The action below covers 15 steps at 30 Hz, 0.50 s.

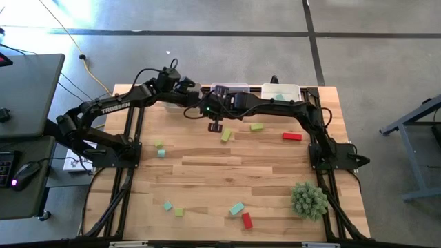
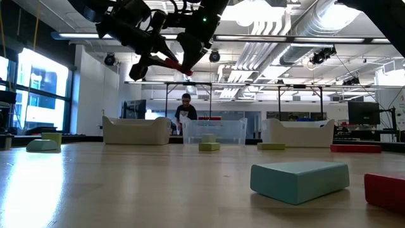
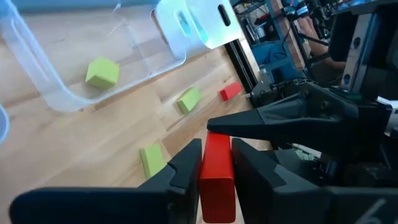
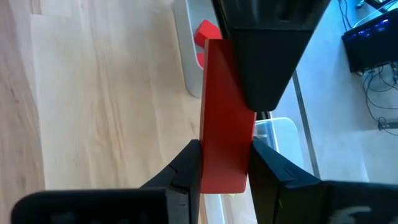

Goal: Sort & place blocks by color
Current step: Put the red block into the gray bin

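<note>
A long red block point(image 3: 216, 177) hangs in the air at the back of the table, and both grippers clamp it. My left gripper point(image 3: 216, 149) is shut on one end. My right gripper point(image 4: 224, 149) is shut on the other end of this red block point(image 4: 225, 124). In the high view the two grippers point(image 1: 195, 98) point(image 1: 207, 109) meet in front of the bins. The low view shows the block point(image 2: 174, 64) as a red sliver high above the table. Other blocks lie loose: yellow-green point(image 1: 226, 136), red point(image 1: 291, 136), teal point(image 1: 237, 208).
Three bins line the back edge: a white one point(image 2: 133, 131), a clear one point(image 1: 231, 89) holding a yellow-green block point(image 3: 102, 71), and a white one point(image 1: 280, 91). A spiky green ball point(image 1: 309, 200) sits at the front right. A person point(image 2: 185, 107) stands far behind.
</note>
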Tool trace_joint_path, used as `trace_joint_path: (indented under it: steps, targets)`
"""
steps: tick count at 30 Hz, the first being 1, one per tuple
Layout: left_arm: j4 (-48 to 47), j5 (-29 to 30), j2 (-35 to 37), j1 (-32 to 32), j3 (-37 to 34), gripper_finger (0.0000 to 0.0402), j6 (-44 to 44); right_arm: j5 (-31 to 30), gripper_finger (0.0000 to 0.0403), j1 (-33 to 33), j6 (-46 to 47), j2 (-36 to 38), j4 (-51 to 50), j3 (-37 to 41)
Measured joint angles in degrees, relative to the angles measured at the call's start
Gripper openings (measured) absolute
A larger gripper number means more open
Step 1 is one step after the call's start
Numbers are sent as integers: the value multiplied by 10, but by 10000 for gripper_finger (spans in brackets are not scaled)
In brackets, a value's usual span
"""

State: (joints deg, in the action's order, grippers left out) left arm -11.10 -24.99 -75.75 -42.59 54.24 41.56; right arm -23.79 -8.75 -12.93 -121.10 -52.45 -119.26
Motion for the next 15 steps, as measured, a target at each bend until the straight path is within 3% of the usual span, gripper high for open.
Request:
trace_joint_path:
  steps: [15]
  targets:
    - [-5, -20, 0, -4, 0, 155, -22, -22, 73, -3, 13, 0, -6, 0]
